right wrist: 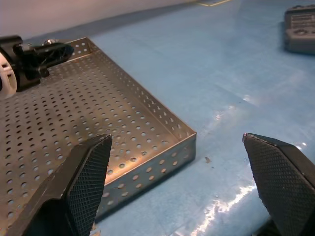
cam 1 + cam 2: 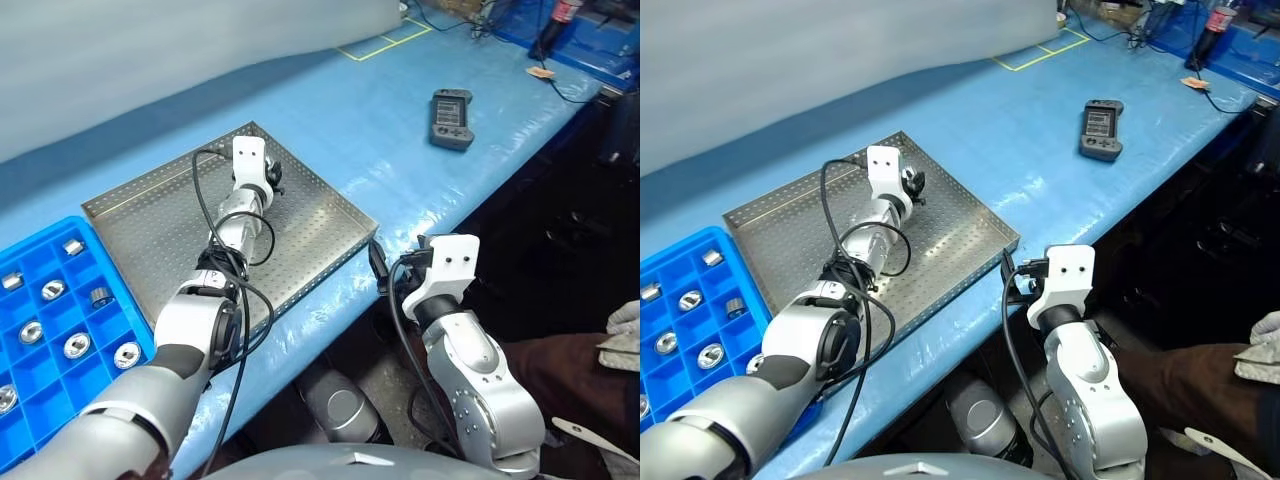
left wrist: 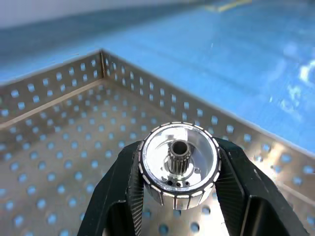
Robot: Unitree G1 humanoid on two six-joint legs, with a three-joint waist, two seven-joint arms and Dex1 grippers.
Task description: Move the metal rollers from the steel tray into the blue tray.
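A shiny metal roller point(image 3: 178, 172) with a toothed central hub is clamped end-on between the black fingers of my left gripper point(image 3: 178, 162), which is shut on it. That gripper point(image 2: 275, 182) hovers over the far part of the steel tray point(image 2: 150, 225), a perforated grey tray whose floor looks bare. The blue tray point(image 2: 40, 232) lies left of it, with several metal rollers point(image 2: 77, 345) in its compartments. My right gripper point(image 1: 184, 167) stands open and empty just off the steel tray's near right corner point(image 1: 189, 140).
A black handheld controller point(image 2: 451, 118) lies on the blue table top point(image 2: 400, 170) to the far right. Yellow tape lines point(image 2: 385, 42) mark the far end. The table's front edge runs along the steel tray's near side. A gloved hand point(image 2: 625, 325) shows at the right border.
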